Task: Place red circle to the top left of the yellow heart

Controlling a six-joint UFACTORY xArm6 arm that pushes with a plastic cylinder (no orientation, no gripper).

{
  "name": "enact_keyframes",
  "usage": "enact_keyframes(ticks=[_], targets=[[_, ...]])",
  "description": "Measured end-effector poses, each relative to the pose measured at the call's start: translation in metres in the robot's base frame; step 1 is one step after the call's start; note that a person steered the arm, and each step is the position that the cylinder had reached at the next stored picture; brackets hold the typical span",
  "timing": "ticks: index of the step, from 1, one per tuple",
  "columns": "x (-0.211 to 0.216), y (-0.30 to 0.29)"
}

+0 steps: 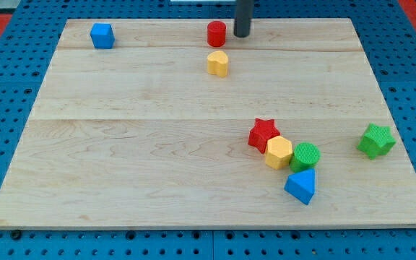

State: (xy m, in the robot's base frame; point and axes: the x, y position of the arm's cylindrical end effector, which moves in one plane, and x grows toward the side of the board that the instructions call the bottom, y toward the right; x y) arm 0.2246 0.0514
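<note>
Nearest you sits one blue triangle (pixel 300 186), touching one green circle (pixel 305 155), with one yellow hexagon (pixel 279 152) and one red star (pixel 263 134) clustered beside it. You also see one green star (pixel 376 140) well apart and one blue cube (pixel 102 35) far left. One red circle (pixel 217 33) stands just above one yellow heart (pixel 218 63), my tip (pixel 242 34) bare, holding nothing, just right of it.

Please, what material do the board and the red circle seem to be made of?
The board looks like pale unpainted wood: grain lines and plank seams show. The red circle seems painted wood or plastic, an even matte red; the picture cannot settle which. My tip stands just to its right.
</note>
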Motion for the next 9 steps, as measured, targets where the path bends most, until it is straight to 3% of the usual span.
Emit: enact_keyframes(ticks=[2,4,6,8,9], targets=[[-0.024,-0.017],[-0.013,-0.036],[-0.005,0.026],[0.018,-0.041],[0.018,-0.043]])
